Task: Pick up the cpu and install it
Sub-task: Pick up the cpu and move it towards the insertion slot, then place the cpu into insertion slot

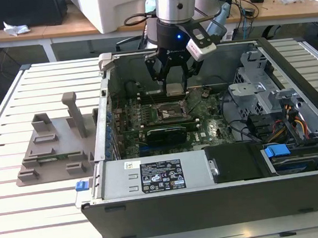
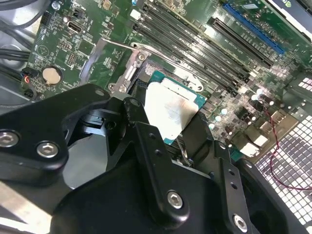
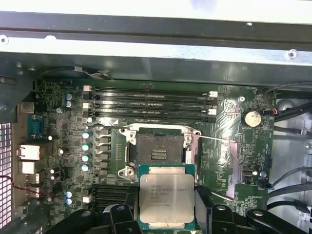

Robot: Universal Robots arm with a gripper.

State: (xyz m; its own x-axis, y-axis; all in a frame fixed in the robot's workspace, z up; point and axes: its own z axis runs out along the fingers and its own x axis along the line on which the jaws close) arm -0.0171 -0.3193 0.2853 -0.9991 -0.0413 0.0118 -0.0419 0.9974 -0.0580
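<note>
"Where was the cpu when you looked?"

"In my claw. The fingers were closed partway on two opposite edges of it and held nothing else."

"Which way did it point?"

"Its metal top faced the claw's palm. It's slightly longer one way than the other. Its edges ran parallel to the open socket, which sat below the fingertips on the green board."

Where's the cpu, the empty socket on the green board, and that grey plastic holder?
cpu point(image 3: 165, 197): first wrist view, middle of its silvery metal top.
socket point(image 3: 158, 151): first wrist view, its dark open centre.
grey plastic holder point(image 1: 53, 150): exterior view, its flat base.
</note>
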